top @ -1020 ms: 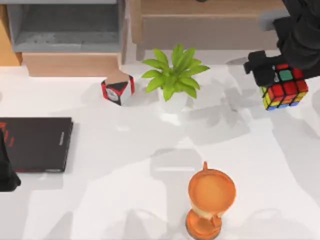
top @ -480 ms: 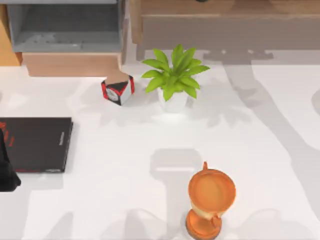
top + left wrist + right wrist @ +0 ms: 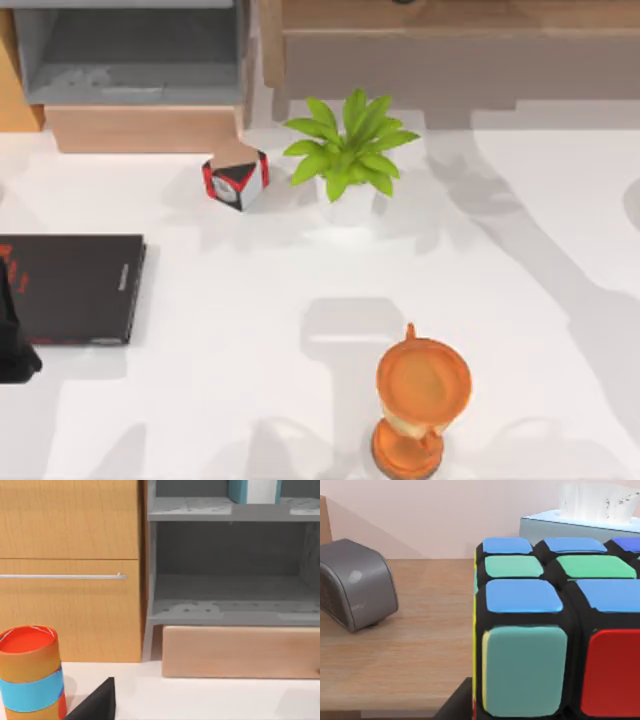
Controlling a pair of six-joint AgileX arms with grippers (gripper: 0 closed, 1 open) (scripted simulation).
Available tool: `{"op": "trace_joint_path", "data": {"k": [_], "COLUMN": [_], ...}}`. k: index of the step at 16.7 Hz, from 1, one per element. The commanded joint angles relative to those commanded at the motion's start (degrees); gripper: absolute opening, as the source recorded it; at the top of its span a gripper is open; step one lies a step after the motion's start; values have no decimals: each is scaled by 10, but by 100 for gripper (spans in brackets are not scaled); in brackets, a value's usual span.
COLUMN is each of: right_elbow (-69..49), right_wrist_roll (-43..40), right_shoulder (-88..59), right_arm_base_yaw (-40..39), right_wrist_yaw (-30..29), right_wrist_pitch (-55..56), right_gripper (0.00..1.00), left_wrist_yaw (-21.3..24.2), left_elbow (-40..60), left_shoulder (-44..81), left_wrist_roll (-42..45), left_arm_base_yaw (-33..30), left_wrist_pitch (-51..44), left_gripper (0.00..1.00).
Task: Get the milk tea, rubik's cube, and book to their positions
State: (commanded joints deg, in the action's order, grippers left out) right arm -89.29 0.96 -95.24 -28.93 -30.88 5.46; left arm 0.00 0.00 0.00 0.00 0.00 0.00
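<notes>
Right wrist view has the rubik's cube (image 3: 555, 630) close up: black grid, with blue and green stickers on its upper face and pale teal and red ones on the side that shows. It is over a wooden top (image 3: 420, 645) that carries a grey rounded appliance (image 3: 352, 590) and a tissue box (image 3: 585, 522) before a pale pink wall. A dark part of the right gripper (image 3: 454, 702) sits against the cube's lower edge; I cannot tell whether it is clamped on the cube.

Left wrist view shows the book (image 3: 252, 490), light blue with white pages, standing on the upper grey shelf (image 3: 190, 510), and the milk tea (image 3: 31, 672) on the white table before a wooden cabinet (image 3: 70, 570).

Top view has the left arm (image 3: 12, 345) parked at the lower left edge, its grip impossible to tell. The table (image 3: 250, 300) bears a potted plant (image 3: 348, 150) at upper centre.
</notes>
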Motion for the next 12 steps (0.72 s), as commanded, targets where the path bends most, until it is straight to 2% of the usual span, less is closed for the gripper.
{"op": "trace_joint_path", "data": {"k": [7,12], "right_elbow": [-22,-162], "right_wrist_roll": [-5,-14], "right_shoulder": [1,-70], "right_arm_base_yaw": [13,39], "right_wrist_yaw": [18,79], "right_wrist_pitch": [10,47], "right_gripper": [0,0], "left_wrist_yaw": [0,0], "left_elbow": [0,0], "left_shoulder": [0,0], "left_wrist_roll": [0,0], "left_arm_base_yaw": [0,0], "left_wrist_pitch": [0,0], "left_gripper": [100,100]}}
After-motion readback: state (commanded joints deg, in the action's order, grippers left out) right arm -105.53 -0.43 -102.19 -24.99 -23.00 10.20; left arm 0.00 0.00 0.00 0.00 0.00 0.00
